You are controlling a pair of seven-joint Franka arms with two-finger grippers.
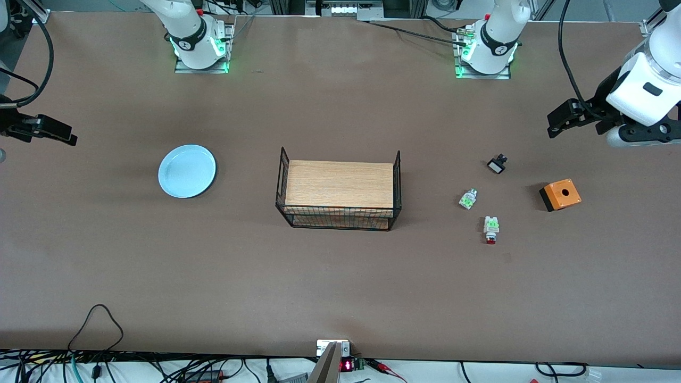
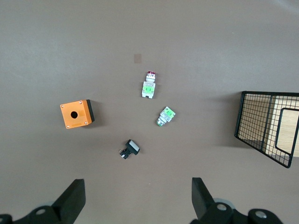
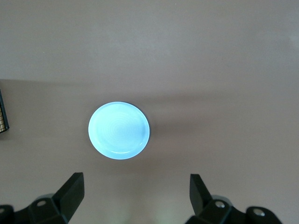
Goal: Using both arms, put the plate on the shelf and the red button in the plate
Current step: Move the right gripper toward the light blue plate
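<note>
The pale light-blue plate (image 1: 187,171) lies flat on the table toward the right arm's end, beside the wire rack; it also shows in the right wrist view (image 3: 119,130). The red button (image 1: 491,230), white with a green block and a red cap, lies toward the left arm's end; it also shows in the left wrist view (image 2: 148,86). My right gripper (image 1: 58,133) is open and empty, up in the air near the table's end, with the plate ahead of its fingers (image 3: 136,198). My left gripper (image 1: 577,125) is open and empty, raised over the table near the small parts (image 2: 138,200).
A black wire rack with a wooden shelf (image 1: 339,191) stands mid-table. Near the red button lie a white-green piece without a red cap (image 1: 468,199), a black-and-white piece (image 1: 497,164) and an orange box with a hole (image 1: 560,194). Cables run along the table's near edge.
</note>
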